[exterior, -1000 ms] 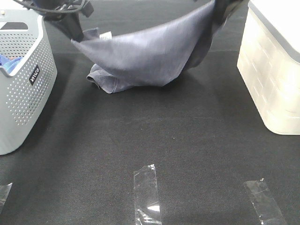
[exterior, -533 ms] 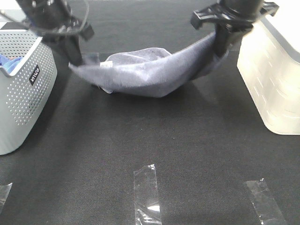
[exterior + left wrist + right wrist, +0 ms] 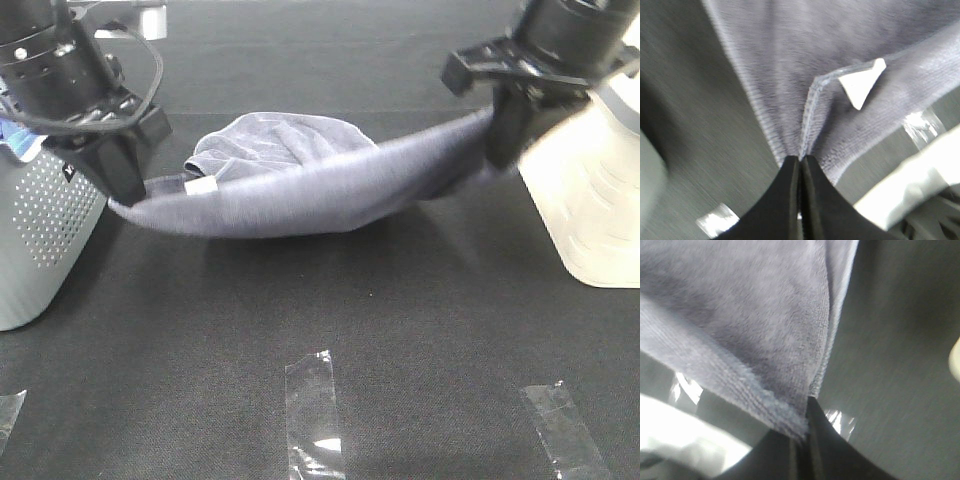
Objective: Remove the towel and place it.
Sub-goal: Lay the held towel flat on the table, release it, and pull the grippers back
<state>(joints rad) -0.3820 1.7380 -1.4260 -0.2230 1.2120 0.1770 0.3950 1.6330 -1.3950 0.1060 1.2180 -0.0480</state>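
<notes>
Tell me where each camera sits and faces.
Exterior high: high off the arms, looking down on the table; both arms show, left gripper and right gripper holding the towel between them.
Left wrist: on the left arm, looking along its shut jaws at the towel's tagged corner.
Right wrist: on the right arm, looking along its shut jaws at another towel edge.
Shared: the tag shows in exterior and left wrist.

Dark woven surface, a container at each side, tape along the near edge.
The black surface (image 3: 420,300) carries a grey perforated basket (image 3: 40,240) at 9 o'clock and a white bin (image 3: 590,210) at 3 o'clock, well apart. Clear tape is stuck flat on it: a middle tape strip (image 3: 315,410) at 6 o'clock, a right tape strip (image 3: 565,430) at 5 o'clock and a left tape strip (image 3: 8,410), cut off by the frame, at 8 o'clock. The bunched part of the slate-grey towel (image 3: 285,150) rests on it toward 12 o'clock.
</notes>
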